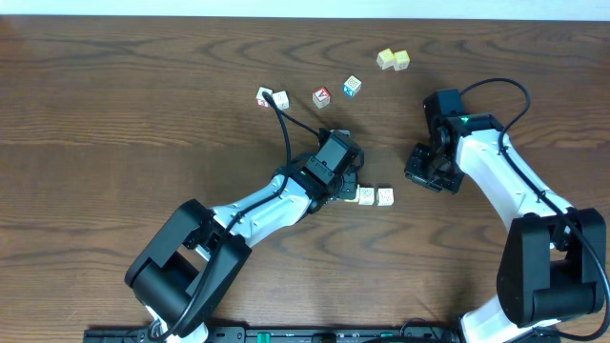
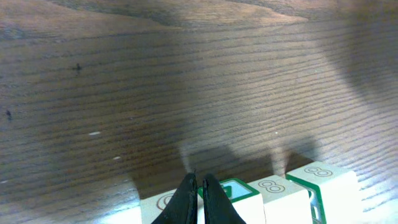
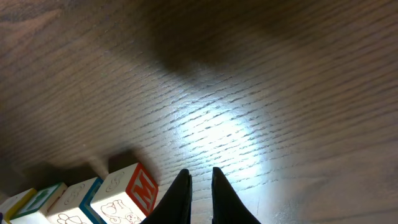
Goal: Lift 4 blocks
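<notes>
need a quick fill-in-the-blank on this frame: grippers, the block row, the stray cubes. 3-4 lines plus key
1. The left gripper has its jaws ___ at the row of blocks.
2. The left wrist view shows ___ blocks in that row.
3. The right gripper holds ___.
4. In the overhead view, the pair of cubes nearest the top edge is pale ___.

Missing words: shut; four; nothing; yellow.
</notes>
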You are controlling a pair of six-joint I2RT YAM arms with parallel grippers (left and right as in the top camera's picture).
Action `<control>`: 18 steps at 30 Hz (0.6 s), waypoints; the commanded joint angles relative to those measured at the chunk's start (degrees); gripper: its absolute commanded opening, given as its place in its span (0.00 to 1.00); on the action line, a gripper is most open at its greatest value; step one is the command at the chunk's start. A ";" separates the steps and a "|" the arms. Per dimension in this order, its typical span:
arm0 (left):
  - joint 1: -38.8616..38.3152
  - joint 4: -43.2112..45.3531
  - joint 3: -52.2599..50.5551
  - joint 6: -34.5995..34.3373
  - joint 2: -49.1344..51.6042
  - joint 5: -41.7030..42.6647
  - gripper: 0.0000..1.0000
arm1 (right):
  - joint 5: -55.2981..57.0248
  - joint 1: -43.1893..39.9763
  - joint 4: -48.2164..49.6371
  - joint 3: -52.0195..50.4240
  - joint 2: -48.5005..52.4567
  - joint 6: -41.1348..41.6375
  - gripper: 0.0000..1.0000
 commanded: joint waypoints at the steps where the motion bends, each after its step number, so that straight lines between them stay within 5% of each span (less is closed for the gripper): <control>1: 0.20 -0.31 1.01 0.55 0.42 0.63 0.07 | 0.37 1.20 -0.13 -0.28 -1.16 -0.52 0.10; 18: 0.20 -0.31 1.01 0.55 0.42 1.51 0.07 | 0.37 1.20 -0.33 -0.28 -1.16 -0.52 0.10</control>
